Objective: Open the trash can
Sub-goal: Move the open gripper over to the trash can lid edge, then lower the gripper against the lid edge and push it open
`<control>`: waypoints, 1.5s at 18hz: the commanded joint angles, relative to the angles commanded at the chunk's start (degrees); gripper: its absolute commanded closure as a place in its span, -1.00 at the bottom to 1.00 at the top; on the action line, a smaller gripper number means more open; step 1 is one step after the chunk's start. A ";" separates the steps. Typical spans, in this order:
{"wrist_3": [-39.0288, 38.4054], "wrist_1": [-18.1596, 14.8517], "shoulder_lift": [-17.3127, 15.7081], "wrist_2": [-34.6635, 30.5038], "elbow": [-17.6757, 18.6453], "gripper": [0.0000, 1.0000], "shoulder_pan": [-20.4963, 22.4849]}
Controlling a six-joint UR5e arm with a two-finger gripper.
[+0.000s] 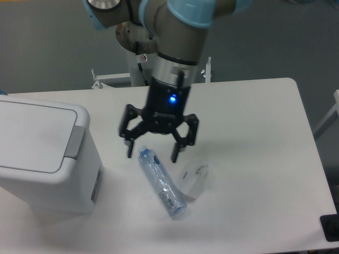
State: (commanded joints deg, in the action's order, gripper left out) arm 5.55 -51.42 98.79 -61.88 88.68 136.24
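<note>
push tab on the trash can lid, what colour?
Grey, against the white trash can; the push tab sits at the lid's right edge, clearest in the fixed camera view.

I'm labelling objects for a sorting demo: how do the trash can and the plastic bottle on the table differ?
The trash can is white, opaque and boxy; the bottle is clear, slim and rounded. The trash can stands upright with its lid shut, while the bottle lies on its side, blue cap pointing away. The trash can is by far the bigger of the two. Both rest on the white table, untouched by the open gripper above the bottle's cap.
</note>
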 joint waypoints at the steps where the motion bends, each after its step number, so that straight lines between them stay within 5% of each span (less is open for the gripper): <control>1: -0.70 0.00 0.00 -0.17 0.09 -1.00 -0.70; 8: -0.62 0.52 -1.40 -0.53 4.39 -1.00 -4.75; 27: -0.62 0.88 -1.23 -1.32 6.59 -1.00 -5.63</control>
State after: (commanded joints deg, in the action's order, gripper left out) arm 4.92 -50.54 97.56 -63.19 95.27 130.61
